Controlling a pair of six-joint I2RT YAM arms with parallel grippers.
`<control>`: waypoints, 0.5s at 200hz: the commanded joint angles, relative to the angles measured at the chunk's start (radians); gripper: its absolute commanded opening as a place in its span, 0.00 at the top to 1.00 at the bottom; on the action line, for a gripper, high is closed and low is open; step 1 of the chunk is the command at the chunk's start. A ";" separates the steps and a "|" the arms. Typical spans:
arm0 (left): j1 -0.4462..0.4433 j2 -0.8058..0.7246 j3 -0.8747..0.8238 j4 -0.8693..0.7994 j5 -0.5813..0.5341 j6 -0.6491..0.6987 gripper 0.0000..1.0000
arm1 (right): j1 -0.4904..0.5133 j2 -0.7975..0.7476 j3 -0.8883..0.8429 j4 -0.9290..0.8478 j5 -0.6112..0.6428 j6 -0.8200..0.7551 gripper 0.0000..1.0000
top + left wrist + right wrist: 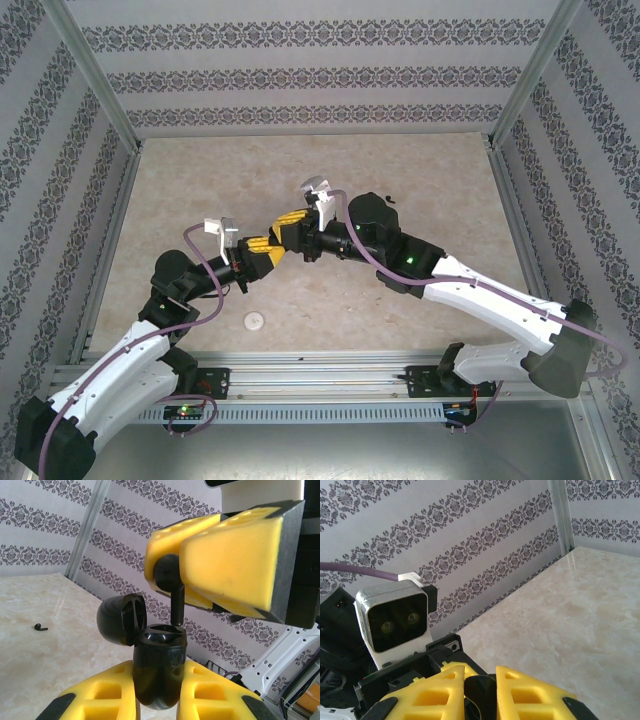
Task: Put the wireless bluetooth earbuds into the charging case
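- Black plastic is the material in both grips: the left pincer (pixel 159 696) is clamping the charging case (pixel 160 665) upright between its yellow foam pads (pixel 100 696), with the lid (pixel 120 620) swung open to the left in the left wrist view.
- We are carrying one black earbud (pixel 166 574) in the right pincer (pixel 176 566), which is closed on the bud's round head. The stem (pixel 177 605) is pointing straight down, with its tip at the case's open mouth.
- We are judging the step in hand to be the insertion itself. The head is not yet seated, and we cannot tell which well the stem is meeting.
- We are recommending a slow, straight descent with the stem held parallel to the case's long axis, since any tilt is likely to jam the stem against the rim.
- We are holding the case rigid in the left grip, because a yielding case would slide down between the foam pads under the push.
- We are advising release only once the head sits flush, and then only a narrow opening, so that the right pads are not knocking the lid.
- We are leaving the second earbud (pixel 41 627) for the next cycle. It is lying on the surface (pixel 30 595), well apart from the case.
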 commanded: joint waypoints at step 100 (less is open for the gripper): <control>-0.010 -0.025 -0.003 0.040 0.002 0.004 1.00 | 0.012 0.037 -0.003 0.048 -0.027 0.067 0.82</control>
